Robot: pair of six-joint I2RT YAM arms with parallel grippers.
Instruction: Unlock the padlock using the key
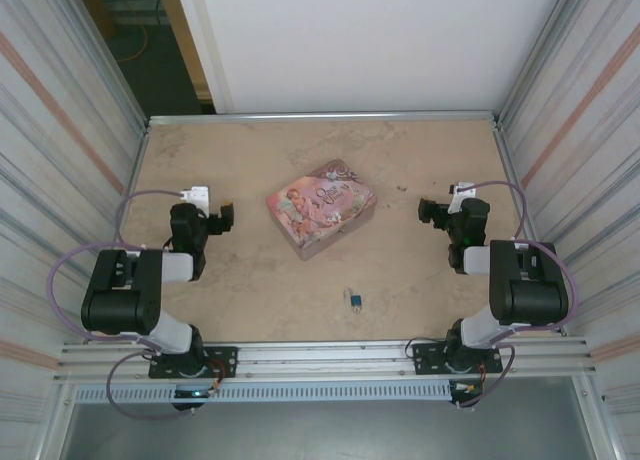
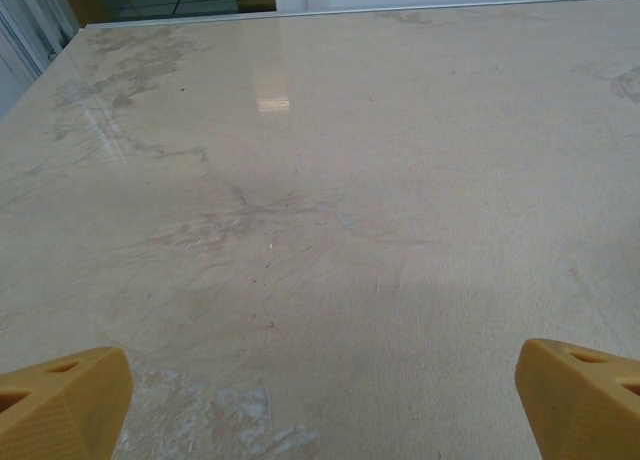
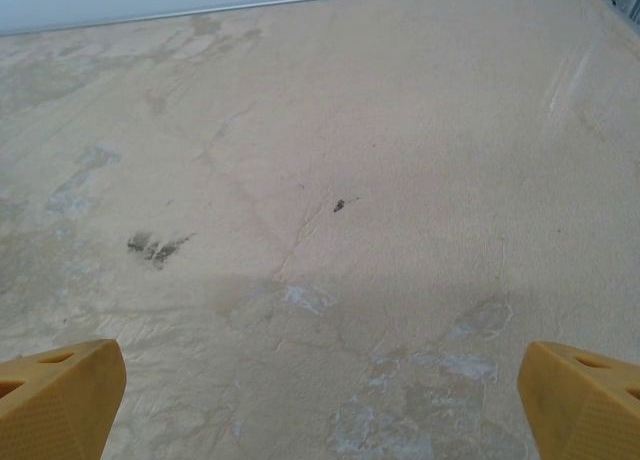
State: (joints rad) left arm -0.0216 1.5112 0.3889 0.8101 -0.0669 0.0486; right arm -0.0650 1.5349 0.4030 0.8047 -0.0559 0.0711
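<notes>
**Both claws open over the worktop; padlock untouched.**
You see the left claw [image 1: 224, 218] and the right claw [image 1: 430, 212] spread wide and holding nothing, one on each side of the pink illustrated tin [image 1: 322, 207]. In the wrist views their yellow fingertips [image 2: 65, 400] frame only bare marbled worktop [image 1: 250, 290]. The small blue padlock [image 1: 355, 300] lies near the front edge, between the arm bases, apart from the tin and well apart from both claws.

Desk [image 1: 260, 280] was beige, marbled, with grey smudges. Tin [image 1: 322, 207] was pink, lid illustrated. Padlock [image 1: 355, 300] had a blue body, silvery shackle. Jaws on both wrists were orange-yellow; arm housings [image 1: 120, 295] black.
</notes>
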